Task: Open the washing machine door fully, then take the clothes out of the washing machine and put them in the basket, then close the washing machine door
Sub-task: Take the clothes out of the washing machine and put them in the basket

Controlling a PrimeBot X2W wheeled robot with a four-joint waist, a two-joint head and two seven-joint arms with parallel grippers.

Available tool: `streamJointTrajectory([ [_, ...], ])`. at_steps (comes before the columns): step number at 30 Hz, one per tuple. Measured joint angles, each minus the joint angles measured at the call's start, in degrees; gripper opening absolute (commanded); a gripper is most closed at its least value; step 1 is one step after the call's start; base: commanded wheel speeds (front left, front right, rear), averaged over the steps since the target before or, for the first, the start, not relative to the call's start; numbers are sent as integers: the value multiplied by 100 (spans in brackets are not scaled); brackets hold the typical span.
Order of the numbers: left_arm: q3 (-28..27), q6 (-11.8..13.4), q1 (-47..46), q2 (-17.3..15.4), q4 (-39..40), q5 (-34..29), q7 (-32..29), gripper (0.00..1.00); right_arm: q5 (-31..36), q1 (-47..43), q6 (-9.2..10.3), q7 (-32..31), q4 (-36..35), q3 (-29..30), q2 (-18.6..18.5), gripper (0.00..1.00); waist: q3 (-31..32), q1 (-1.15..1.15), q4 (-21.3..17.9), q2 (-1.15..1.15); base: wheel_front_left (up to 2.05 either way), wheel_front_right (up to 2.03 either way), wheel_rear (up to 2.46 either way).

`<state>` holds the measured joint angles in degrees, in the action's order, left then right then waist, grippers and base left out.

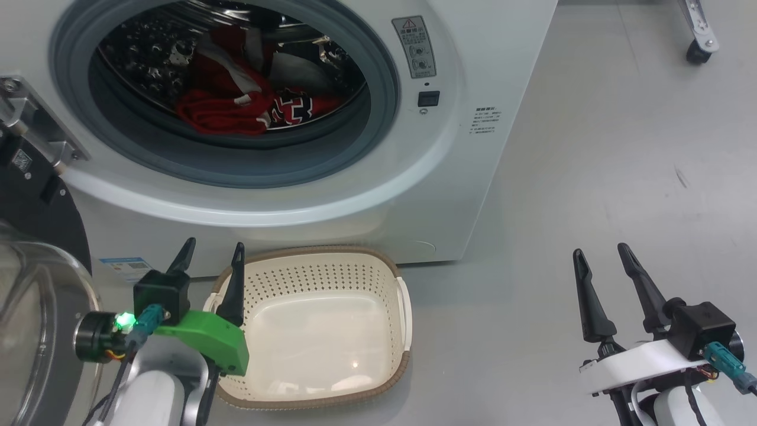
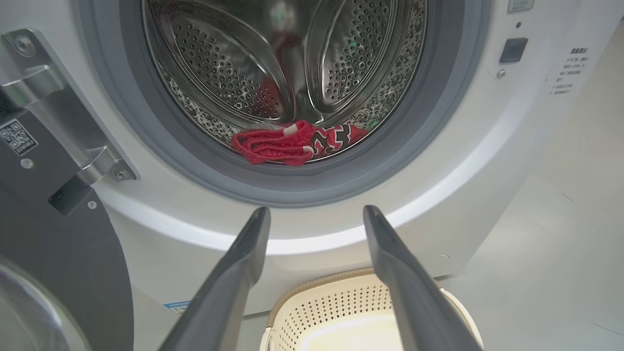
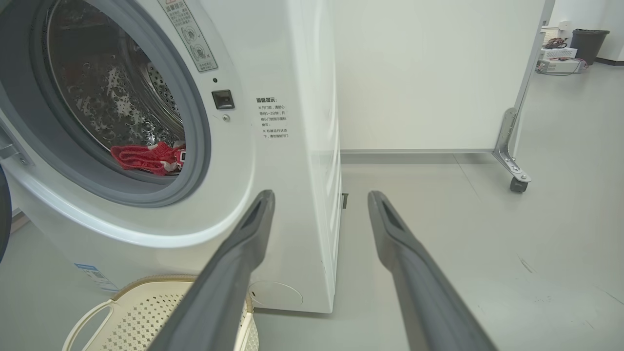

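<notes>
Risk from here: red jersey and shorts (image 1: pixel 236 100) snagging on the grey door seal (image 1: pixel 248 171) during withdrawal, or falling short of the laundry basket (image 1: pixel 319 275) at lower centre, if pinched by one loose fold only. Garments crumpled low in the steel drum (image 1: pixel 148 53) of the washing machine (image 1: pixel 485 59), upper centre, black-white trim showing. Washing machine door (image 1: pixel 35 296) swung open, lower left. Spread wide and empty: left hand (image 1: pixel 213 244), right hand (image 1: pixel 600 249).

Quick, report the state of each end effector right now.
Left end effector: open, holding nothing.
Right end effector: open, holding nothing.
</notes>
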<state>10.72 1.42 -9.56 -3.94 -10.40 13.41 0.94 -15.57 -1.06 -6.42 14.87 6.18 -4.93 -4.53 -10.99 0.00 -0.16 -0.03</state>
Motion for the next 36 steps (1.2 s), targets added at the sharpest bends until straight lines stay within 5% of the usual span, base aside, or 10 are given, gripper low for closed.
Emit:
streamJointTrajectory([
  [13,-78,-181,-1402,-44,-652,193,-631,100,-10,479,-7,0,-164,-123,4,100,-748,0,-363,0,0,0,0],
  [36,-499,-469,-4035,-784,-1678,316,-1750,100,-391,1394,-55,0,-170,-380,153,100,-2127,0,-1498,0,0,0,0],
])
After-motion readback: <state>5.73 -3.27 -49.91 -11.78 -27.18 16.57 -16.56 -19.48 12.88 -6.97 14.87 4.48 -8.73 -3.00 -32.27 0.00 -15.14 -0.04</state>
